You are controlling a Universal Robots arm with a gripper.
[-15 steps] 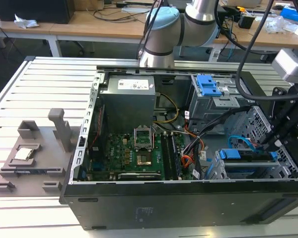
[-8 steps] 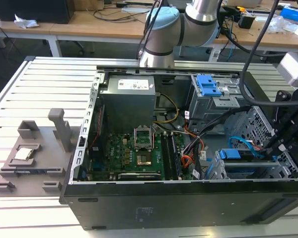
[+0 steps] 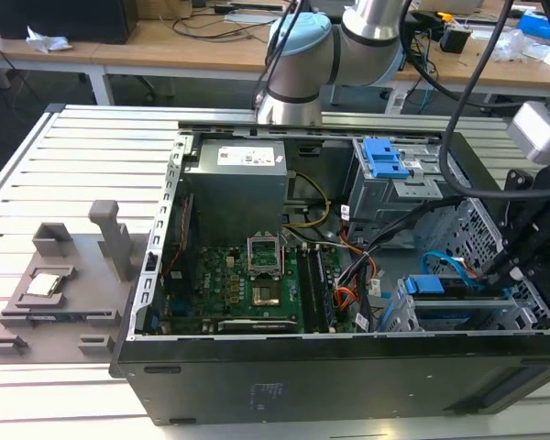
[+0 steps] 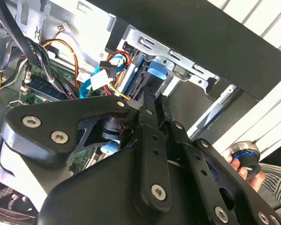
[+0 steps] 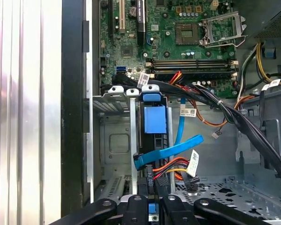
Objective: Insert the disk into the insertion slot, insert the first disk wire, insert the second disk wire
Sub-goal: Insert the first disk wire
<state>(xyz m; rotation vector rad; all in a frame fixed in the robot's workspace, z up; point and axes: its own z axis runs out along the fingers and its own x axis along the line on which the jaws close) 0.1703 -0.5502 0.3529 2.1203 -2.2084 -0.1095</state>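
The disk (image 3: 428,285) sits in the silver slot (image 3: 396,319), low on the exterior view's right. My hand (image 5: 153,200) is at the disk's rear, near the light-blue cable (image 5: 171,151) and the red lead (image 5: 172,164). I cannot tell its grip. I reckon a skewed push could bend a plug or snag either one.
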